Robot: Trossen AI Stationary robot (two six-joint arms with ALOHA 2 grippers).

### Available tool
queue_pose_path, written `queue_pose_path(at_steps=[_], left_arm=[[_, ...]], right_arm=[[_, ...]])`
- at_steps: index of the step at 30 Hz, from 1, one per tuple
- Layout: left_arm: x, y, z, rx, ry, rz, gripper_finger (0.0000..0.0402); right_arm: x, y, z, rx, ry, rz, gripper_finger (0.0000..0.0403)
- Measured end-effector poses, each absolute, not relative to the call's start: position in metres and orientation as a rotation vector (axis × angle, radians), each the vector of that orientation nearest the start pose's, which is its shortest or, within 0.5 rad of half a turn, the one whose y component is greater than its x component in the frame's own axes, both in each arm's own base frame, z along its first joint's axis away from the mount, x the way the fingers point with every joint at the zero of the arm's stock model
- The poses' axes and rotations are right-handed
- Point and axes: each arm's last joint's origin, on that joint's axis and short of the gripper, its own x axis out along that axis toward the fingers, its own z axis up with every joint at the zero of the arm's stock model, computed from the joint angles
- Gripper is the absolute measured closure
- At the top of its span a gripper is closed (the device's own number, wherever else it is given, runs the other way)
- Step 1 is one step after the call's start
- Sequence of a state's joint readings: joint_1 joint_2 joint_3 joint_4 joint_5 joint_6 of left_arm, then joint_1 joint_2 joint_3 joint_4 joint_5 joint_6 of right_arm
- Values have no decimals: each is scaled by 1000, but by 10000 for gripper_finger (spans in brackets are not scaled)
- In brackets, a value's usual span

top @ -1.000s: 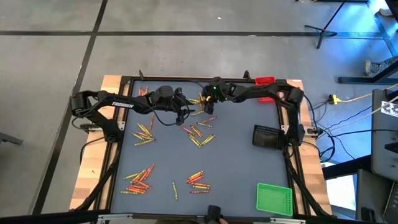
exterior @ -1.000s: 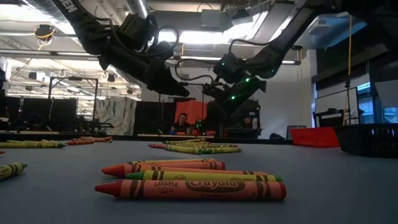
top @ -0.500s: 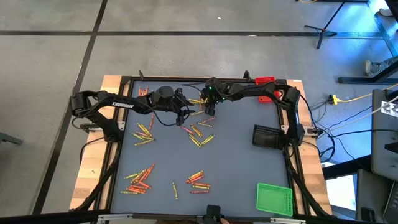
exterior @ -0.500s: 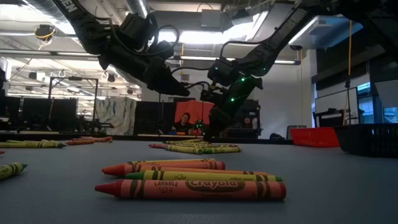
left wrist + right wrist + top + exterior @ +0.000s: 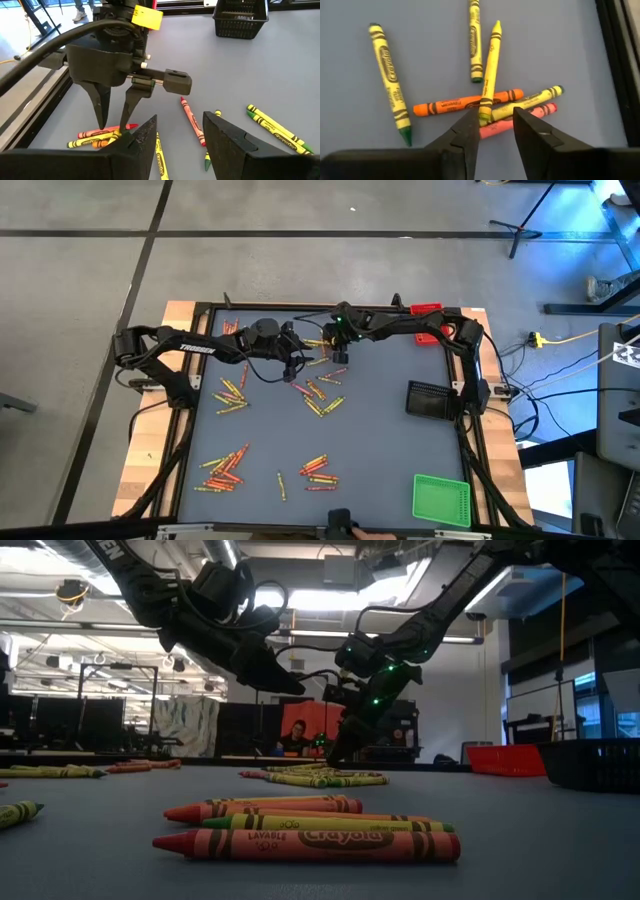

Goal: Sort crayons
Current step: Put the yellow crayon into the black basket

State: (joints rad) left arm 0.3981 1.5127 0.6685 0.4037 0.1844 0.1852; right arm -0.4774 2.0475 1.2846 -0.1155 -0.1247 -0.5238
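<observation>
right wrist view shows the right gripper [image 5: 494,131] down over crossed crayons [image 5: 490,105], fingers parted astride a yellow one. left gripper [image 5: 179,142] hovers nearby, fingers apart, empty.

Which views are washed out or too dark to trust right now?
Low view: arms are backlit silhouettes against bright ceiling lights, near crayons sharp. Right wrist view: evenly lit, crayon pile crisp, own fingers dark. High view: blue glare top right.

Open mat [image 5: 390,420] mid-table; left pincer [image 5: 298,363] crowds right pincer [image 5: 338,358] over crossed crayons [image 5: 487,105].
</observation>
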Motion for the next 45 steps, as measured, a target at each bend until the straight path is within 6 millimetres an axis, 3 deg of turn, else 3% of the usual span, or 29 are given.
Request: queue_pose_path(at_steps=[7, 13, 20, 25, 34, 45], left_arm=[[278, 111, 183, 58, 437, 178, 258], [279, 119, 187, 80, 484, 319, 258], [299, 145, 207, 70, 678, 379, 248], [314, 178, 200, 33, 848, 420, 246], [333, 209, 169, 7, 1156, 328, 246], [340, 215, 159, 107, 1156, 230, 246]], right_arm=[[358, -182, 175, -159, 940, -112, 293], [330, -167, 205, -138, 902, -140, 293], [291, -148, 213, -207, 711, -225, 293], [272, -138, 212, -254, 576, -259, 293], [262, -131, 227, -320, 438, -247, 293], [268, -129, 223, -221, 384, -126, 293]])
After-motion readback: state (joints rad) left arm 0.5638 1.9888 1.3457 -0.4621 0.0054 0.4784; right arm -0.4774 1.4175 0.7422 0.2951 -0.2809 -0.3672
